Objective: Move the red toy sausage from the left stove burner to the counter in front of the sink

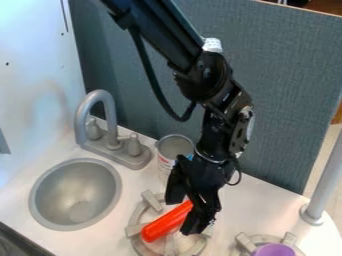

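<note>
Clearly, the fingers of the black tool (pixel 182 217) are spread wide, and a smooth orange-red cylindrical object (pixel 160 226) can be seen directly by them, its upper end partly hidden by one finger; whether it is touched cannot be told. The object is laid at a slant across the grey stove burner (pixel 136 216) below the tool, with its rounded end pointed toward the lower left. Just behind the tool, toward the upper left, an open-topped can (pixel 165 165) is stood upright on the white table (pixel 250 207). Farther to the tool's left, a round grey sink basin (pixel 75 195) is set into the surface, backed by a curved grey faucet (pixel 81 125). To the lower right of the tool, a purple item (pixel 274 250) is placed at a second burner (pixel 246 243), and beyond it a grey post (pixel 325 187) is mounted.
</note>
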`<action>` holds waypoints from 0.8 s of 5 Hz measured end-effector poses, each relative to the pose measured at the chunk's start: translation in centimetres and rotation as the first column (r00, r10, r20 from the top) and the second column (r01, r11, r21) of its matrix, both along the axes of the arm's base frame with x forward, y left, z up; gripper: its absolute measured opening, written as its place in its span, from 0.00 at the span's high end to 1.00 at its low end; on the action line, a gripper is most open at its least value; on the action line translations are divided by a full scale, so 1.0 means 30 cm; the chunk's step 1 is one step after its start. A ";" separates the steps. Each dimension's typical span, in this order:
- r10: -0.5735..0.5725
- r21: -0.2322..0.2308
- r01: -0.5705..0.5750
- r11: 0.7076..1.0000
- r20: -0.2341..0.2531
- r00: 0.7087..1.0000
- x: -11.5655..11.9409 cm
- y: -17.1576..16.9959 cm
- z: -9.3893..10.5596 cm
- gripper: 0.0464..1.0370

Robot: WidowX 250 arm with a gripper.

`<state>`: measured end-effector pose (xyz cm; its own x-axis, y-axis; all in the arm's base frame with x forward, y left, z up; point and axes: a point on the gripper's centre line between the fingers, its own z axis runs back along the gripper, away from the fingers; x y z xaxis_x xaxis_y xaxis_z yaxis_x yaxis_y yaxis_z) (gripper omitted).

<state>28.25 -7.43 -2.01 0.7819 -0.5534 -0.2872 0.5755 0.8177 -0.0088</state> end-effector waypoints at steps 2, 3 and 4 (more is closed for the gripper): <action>0.073 -0.073 -0.071 0.995 0.028 0.997 -0.012 0.000 -0.076 0.03; 0.208 -0.067 -0.206 0.976 0.033 0.978 0.010 0.060 -0.094 0.03; 0.302 -0.001 -0.305 0.952 0.130 0.944 0.031 0.104 -0.114 0.03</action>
